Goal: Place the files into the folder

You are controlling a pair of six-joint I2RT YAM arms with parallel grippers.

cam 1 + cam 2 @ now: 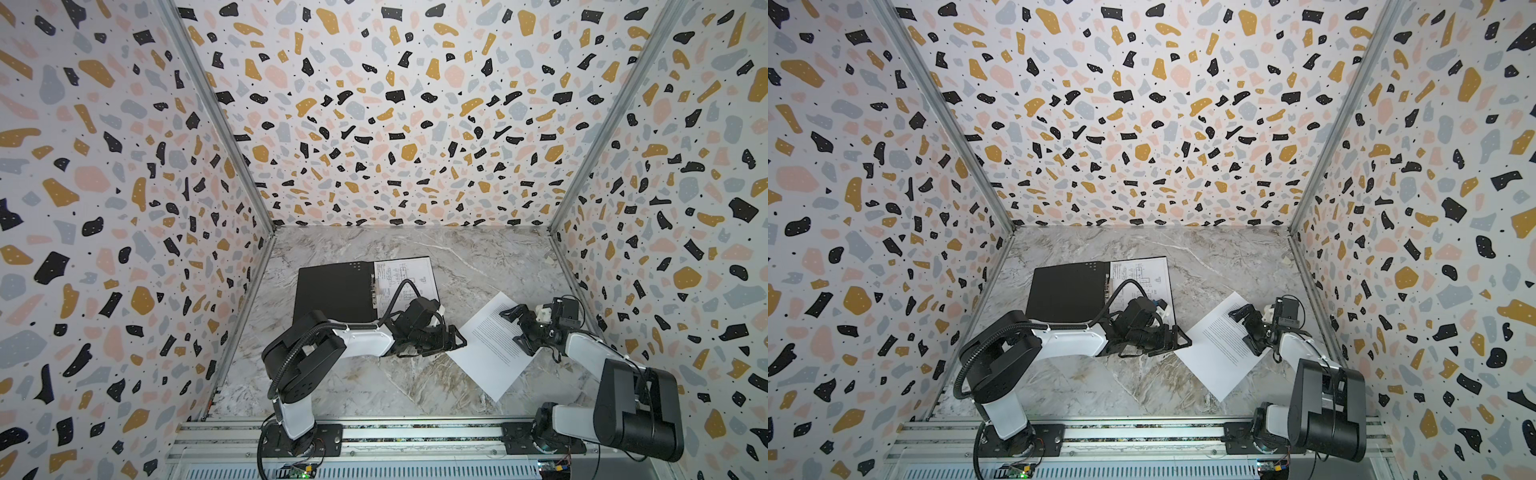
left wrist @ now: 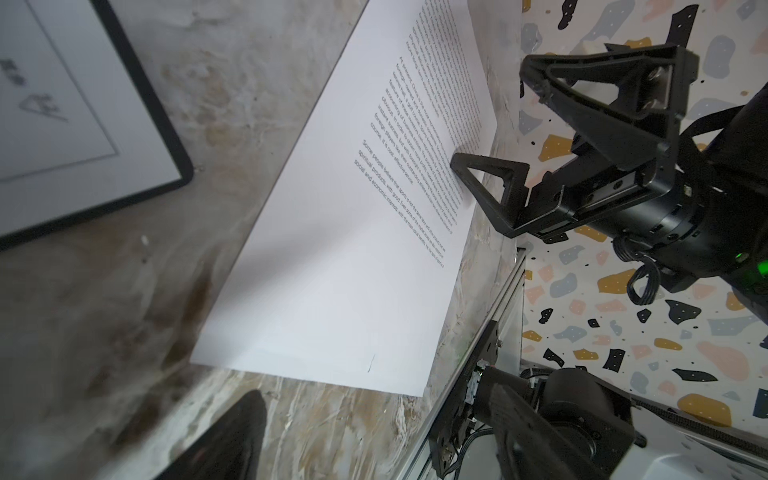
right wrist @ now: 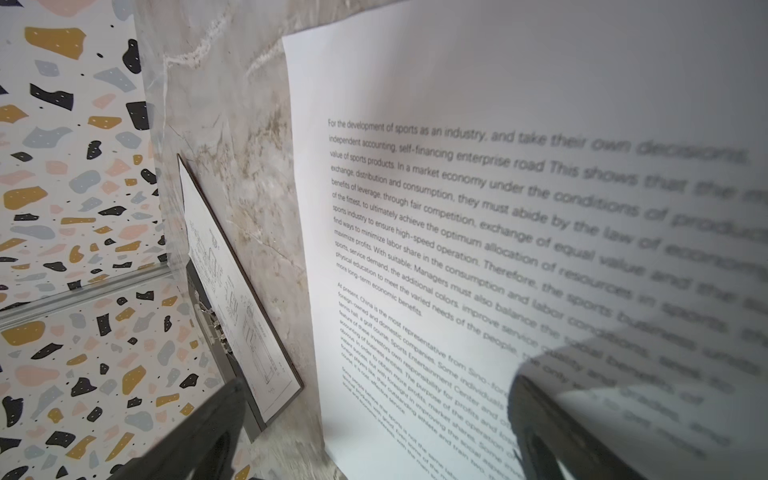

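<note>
My right gripper is wide and holds nothing, one finger seeming to touch the text sheet. My left gripper, wide and bare too, sits between that sheet and the open folder, where the diagram sheet lies on the right half. I think the paper is light, thin and floppy, so I would slide it and pinch an edge. The marble table looks smooth, with spotted walls close by.

Bright, even light, soft shadows; wide-angle warp at edges; close-up blur on the text sheet.
</note>
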